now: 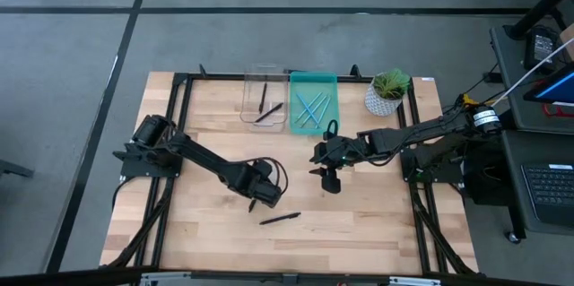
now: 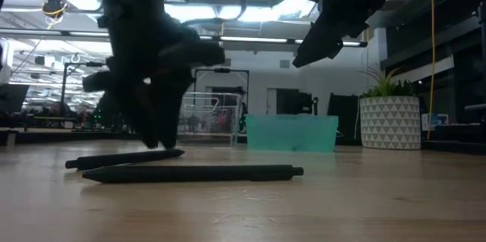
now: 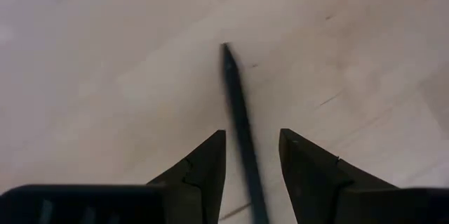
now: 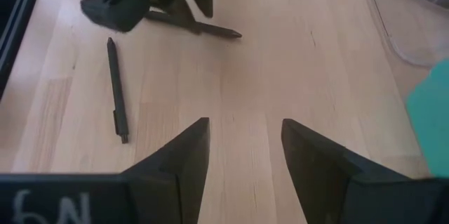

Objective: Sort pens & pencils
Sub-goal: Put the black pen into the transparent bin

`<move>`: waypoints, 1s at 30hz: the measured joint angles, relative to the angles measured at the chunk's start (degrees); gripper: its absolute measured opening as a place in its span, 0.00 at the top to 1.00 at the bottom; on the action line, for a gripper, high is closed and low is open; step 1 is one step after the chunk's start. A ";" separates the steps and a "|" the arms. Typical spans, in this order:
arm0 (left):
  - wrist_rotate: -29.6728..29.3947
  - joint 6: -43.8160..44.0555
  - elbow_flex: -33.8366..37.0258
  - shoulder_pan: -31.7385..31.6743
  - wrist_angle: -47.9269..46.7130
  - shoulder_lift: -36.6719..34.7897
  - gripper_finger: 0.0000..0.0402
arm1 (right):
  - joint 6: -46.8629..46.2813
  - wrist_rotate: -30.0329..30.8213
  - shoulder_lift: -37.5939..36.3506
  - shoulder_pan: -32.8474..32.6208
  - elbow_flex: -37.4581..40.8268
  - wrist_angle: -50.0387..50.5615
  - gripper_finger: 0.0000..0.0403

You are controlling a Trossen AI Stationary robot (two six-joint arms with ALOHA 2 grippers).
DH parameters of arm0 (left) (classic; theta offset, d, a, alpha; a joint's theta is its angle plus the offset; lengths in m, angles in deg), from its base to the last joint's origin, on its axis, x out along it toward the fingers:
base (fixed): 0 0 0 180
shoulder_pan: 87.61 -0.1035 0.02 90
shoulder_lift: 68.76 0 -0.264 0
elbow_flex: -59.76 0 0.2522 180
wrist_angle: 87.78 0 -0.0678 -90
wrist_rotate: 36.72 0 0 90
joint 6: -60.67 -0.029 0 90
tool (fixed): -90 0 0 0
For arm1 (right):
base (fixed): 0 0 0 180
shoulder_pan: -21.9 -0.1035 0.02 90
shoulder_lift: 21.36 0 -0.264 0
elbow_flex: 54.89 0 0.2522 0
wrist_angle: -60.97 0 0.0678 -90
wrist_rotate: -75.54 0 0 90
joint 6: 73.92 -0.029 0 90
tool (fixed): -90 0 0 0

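High view shows the wooden table (image 1: 206, 232) with a clear tray (image 1: 252, 107) and a teal tray (image 1: 330, 116) side by side at its far edge; the clear one holds dark pens (image 1: 266, 109), the teal one pale teal pencils (image 1: 310, 108). A potted plant (image 1: 387, 91) stands toward the far right corner. The left gripper (image 1: 263, 199) is down at the table near the middle, its fingers (image 3: 200, 168) apart on either side of a black pen (image 3: 240, 122) lying flat on the wood, not closed on it. A second black pen (image 1: 280, 219) lies loose just beside it, nearer the front edge, and in the low view the two lie one behind the other. The right gripper (image 1: 330, 181) hangs above the table a little right of centre, its fingers (image 4: 188, 154) spread and holding nothing, well apart from both pens
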 joint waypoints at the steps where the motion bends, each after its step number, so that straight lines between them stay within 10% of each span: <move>1: -0.23 0.00 -0.05 0.00 0.31 0.47 0.69 | -0.04 0.00 0.00 0.00 0.00 0.04 0.55; 21: 3.67 1.49 -0.07 -0.10 0.45 3.32 0.70 | -6.11 -0.31 0.00 2.99 -0.02 2.16 0.55; 30: 5.04 1.58 -0.07 -0.39 0.77 3.38 0.87 | -8.94 7.33 0.00 3.54 -0.02 3.04 0.55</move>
